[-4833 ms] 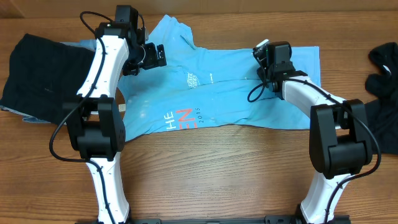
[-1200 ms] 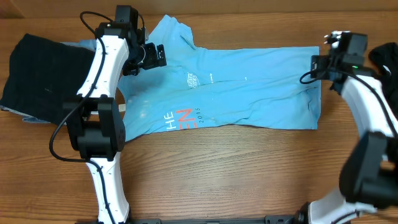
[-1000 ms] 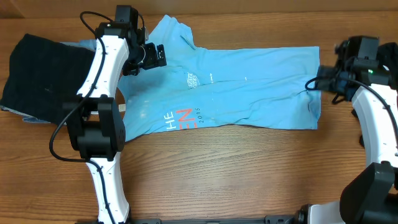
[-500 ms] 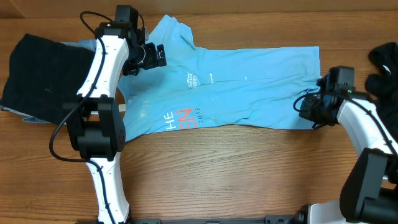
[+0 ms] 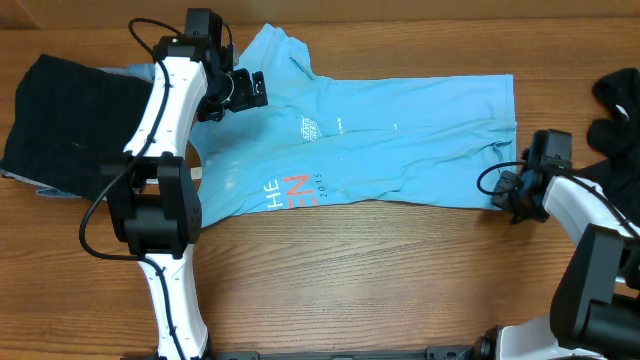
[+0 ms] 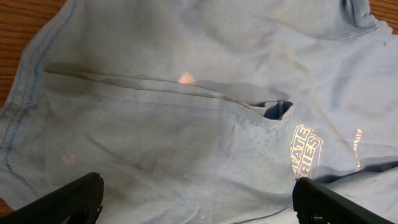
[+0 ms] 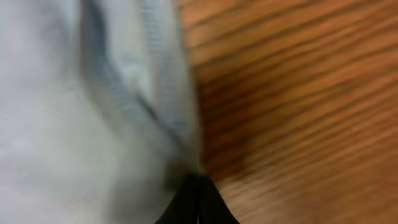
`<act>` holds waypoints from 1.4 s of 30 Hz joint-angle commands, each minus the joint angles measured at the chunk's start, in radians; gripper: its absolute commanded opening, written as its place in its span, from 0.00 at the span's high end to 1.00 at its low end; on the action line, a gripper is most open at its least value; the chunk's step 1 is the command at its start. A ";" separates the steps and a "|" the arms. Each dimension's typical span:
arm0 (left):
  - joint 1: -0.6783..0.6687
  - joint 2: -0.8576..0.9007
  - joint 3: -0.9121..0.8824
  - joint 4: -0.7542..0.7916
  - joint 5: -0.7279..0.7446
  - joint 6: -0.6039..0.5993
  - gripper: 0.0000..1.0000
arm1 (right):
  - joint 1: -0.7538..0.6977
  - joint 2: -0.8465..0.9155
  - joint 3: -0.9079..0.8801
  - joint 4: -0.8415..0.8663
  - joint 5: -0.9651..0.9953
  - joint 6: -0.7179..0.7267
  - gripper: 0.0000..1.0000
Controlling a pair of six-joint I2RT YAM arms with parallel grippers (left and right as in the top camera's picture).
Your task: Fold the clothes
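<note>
A light blue T-shirt (image 5: 380, 150) lies spread across the table, with red-and-white lettering (image 5: 290, 190) near its front edge and a small white print (image 5: 309, 127) at mid-chest. Over its upper left part, near the sleeve, my left gripper (image 5: 258, 90) hovers open; in the left wrist view its two fingertips (image 6: 68, 199) stand wide apart above the fabric (image 6: 186, 124) with nothing between them. My right gripper (image 5: 508, 193) sits at the shirt's lower right corner. In the right wrist view it (image 7: 198, 186) is shut right on the hem (image 7: 155, 118), beside bare wood.
A black garment (image 5: 70, 125) lies folded at the far left, on top of a greyish-blue piece (image 5: 40, 188). Another black garment (image 5: 615, 110) is bunched at the right edge. Bare wooden table (image 5: 380, 280) runs along the front.
My right arm has swung from the shirt's upper right edge down to its lower right corner, and its gripper has shut there. The left arm and the shirt have not moved.
</note>
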 commanded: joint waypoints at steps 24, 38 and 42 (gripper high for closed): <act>-0.001 -0.016 0.012 -0.002 0.016 -0.010 0.00 | -0.031 0.082 0.191 -0.201 -0.317 -0.311 0.96; -0.001 -0.016 0.012 -0.002 0.016 -0.010 0.00 | -0.033 0.114 0.190 -0.138 -0.178 -0.257 0.96; -0.001 -0.016 0.012 0.013 0.024 -0.032 0.00 | -0.032 0.114 0.190 -0.140 -0.179 -0.240 0.96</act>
